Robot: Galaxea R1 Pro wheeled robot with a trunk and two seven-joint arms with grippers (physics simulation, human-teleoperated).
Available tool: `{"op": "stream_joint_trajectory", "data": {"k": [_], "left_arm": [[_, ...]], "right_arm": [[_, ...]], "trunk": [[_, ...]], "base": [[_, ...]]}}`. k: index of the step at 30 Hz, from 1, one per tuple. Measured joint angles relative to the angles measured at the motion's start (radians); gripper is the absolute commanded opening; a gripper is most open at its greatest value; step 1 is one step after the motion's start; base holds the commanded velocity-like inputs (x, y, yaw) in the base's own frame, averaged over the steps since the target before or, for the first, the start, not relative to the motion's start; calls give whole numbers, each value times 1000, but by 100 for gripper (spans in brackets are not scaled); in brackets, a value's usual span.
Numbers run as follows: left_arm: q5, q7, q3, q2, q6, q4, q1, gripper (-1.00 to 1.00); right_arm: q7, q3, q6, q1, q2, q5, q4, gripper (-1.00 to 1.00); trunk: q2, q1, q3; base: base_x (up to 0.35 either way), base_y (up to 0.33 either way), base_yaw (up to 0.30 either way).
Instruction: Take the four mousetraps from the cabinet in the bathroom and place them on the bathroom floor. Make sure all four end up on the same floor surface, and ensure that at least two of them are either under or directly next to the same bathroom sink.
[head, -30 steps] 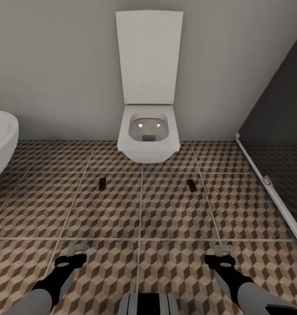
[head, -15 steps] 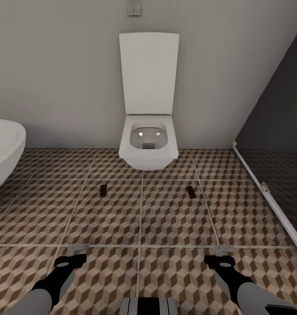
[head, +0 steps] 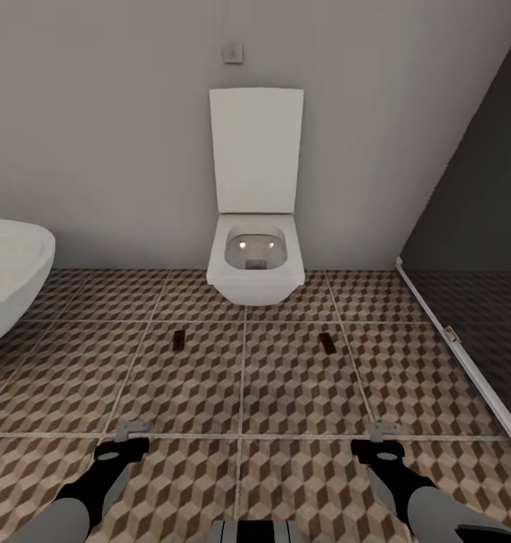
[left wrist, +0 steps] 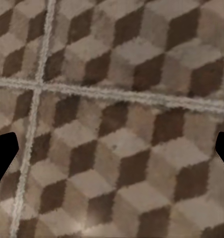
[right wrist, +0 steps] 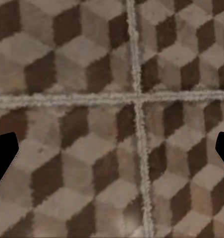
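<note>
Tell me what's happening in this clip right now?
A two-armed robot faces a white wall-hung toilet with its lid up. Two small flat brown wooden mousetraps lie on the cube-patterned tiled bathroom floor in front of the toilet, one to the left and one to the right, on neighbouring tiles. The left gripper and right gripper hang low over the floor, jaws wide open and empty. A rounded white fixture shows at the left edge, a dark glass panel at the right.

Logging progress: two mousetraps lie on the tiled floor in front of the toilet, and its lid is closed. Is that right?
Not quite: the toilet lid stands open, upright against the wall, as the head view shows. Both mousetraps, left and right, do lie on the floor before it.
</note>
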Motion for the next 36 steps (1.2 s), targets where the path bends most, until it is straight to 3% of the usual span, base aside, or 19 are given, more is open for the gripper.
{"op": "stream_joint_trajectory", "data": {"k": [24, 36], "left_arm": [[10, -6, -5, 4, 0, 23, 0, 100], [67, -11, -7, 8, 0, 121, 0, 100]], "right_arm": [[3, -1, 2, 2, 2, -3, 1, 100], [4, -1, 3, 3, -1, -5, 66, 100]], "trunk": [[6, -11, 93], [8, -16, 139]], "base": [[0, 0, 0], [0, 0, 0]]}}
